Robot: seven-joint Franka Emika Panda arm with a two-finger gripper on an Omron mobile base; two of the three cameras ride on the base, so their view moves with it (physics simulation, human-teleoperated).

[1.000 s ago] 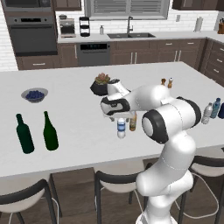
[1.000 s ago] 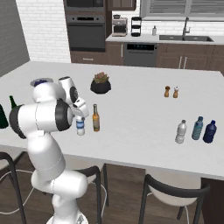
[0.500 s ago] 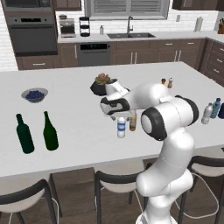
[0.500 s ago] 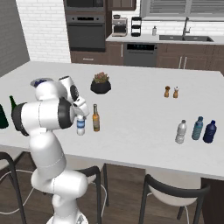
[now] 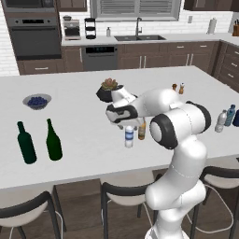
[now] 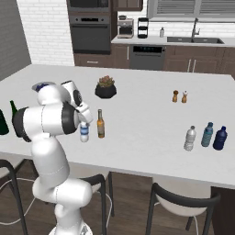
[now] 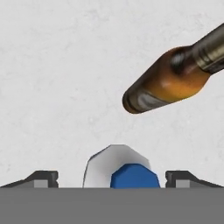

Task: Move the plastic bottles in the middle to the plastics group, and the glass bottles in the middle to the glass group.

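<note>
Tabletop (image 5: 84, 144): white island. Amber glass bottle (image 6: 100, 124) stands just beside the blue-labelled plastic bottle (image 5: 129, 137), mid-tabletop. Hand (image 7: 112, 179) hovers directly above the plastic bottle, fingers wide, holding nothing. Advice: descend straight, close below the cap, avoid the amber neighbour.

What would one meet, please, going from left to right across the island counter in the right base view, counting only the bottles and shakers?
Dark green bottle → second green bottle → labelled water bottle → amber beer bottle → brown shaker → lighter shaker → greyish clear bottle → blue-tinted bottle → dark blue bottle.
</note>
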